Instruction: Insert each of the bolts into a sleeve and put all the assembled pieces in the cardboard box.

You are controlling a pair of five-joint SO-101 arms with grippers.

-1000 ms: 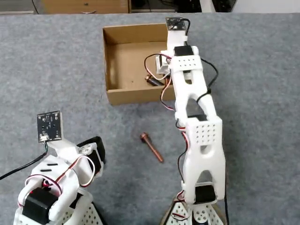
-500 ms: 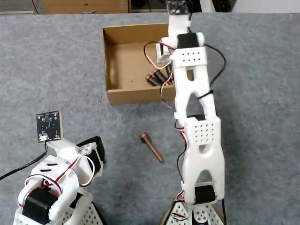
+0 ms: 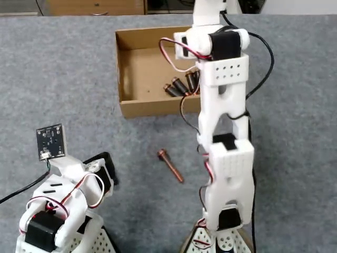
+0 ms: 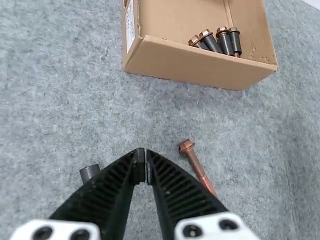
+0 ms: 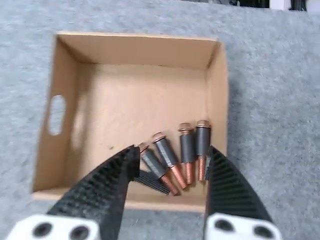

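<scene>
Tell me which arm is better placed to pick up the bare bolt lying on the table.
Left. The left arm's jaws, shut, hang just short of the bolt, with what looks like a loose sleeve beside them. The right arm's jaws stand open over the cardboard box, farther off.

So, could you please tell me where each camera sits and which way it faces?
High view: fixed above the table, looking down on left arm, right arm, cardboard box and loose bolt.
Left wrist view: on the left arm, looking down past its shut left hand at sleeve and bolt, box beyond.
Right wrist view: over the box, looking down through its open right hand at four assembled pieces.
Shared: all three show the box and pieces.
</scene>
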